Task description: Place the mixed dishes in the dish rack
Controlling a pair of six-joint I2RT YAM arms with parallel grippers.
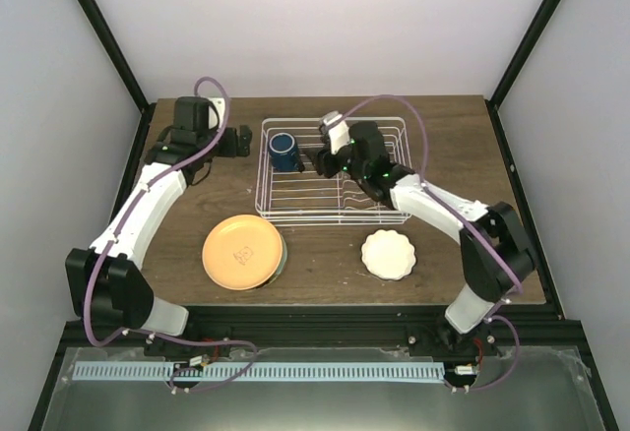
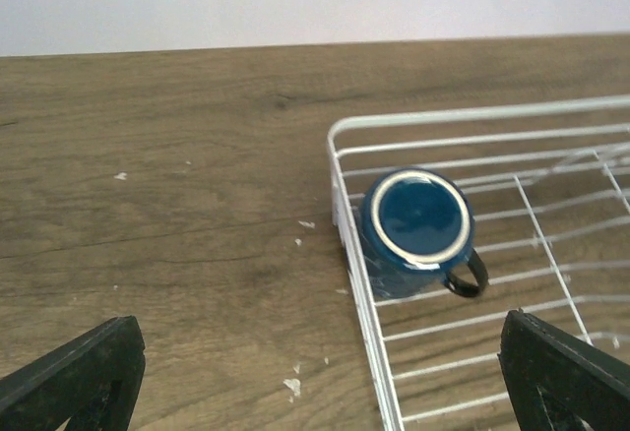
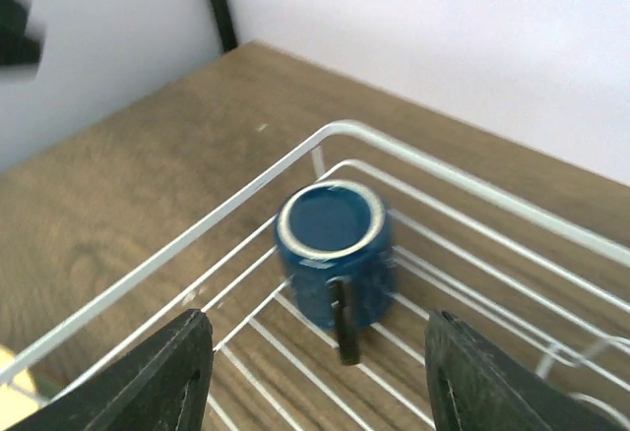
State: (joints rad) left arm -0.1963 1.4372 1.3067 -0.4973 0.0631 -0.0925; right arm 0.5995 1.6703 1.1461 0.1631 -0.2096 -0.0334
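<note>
The dark blue mug stands upside down in the far left corner of the white wire dish rack. My right gripper hovers over the rack just right of the mug, open, its fingers apart from the mug. The mug's handle points toward it. My left gripper is open and empty outside the rack's left rim. The orange-yellow plate lies on the table over the mint-green plate. The white scalloped dish lies front right.
Upright tines line the rack's right half. Dark frame posts and white walls enclose the wooden table. Small white flecks lie on the wood by the rack's left rim.
</note>
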